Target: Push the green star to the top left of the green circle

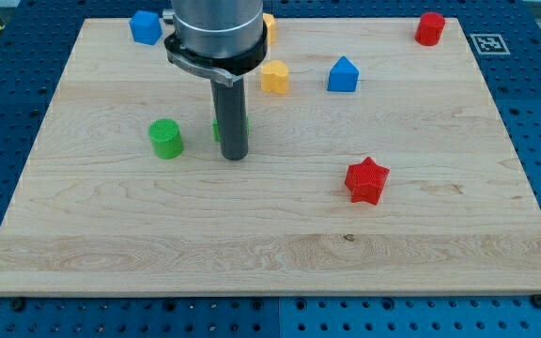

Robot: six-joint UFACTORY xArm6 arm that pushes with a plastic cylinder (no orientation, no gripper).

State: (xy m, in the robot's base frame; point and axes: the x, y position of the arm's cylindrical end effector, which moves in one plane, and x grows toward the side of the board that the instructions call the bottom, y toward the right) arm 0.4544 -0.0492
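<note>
- The green star (217, 130) sits left of centre in the frame, almost wholly hidden behind my rod; only slivers of green show at either side of the shaft, so I take its shape from the task, not from what I see.
- I judge it a small, light, rigid plastic piece that should slide readily on smooth wood and could spin if pushed off-centre, its points giving an uneven face to push on.
- There is nothing to grasp with: my tool is a plain rod with no jaws to spread or close. My tip (234, 157) rests on the board just in front of the star, at its lower side in the frame, touching it or nearly so; I cannot tell which.
- The best contact, I think, is a notch between two points, on the side away from the goal.
- The green circle (166, 138) stands just left of the star, apart from it.
- The goal lies above and left of that circle, on the wooden board (270, 253).
- Further out: a yellow block (274, 76), a blue block (343, 74), another blue block (145, 26), a red star (365, 180) and a red block (429, 28).
</note>
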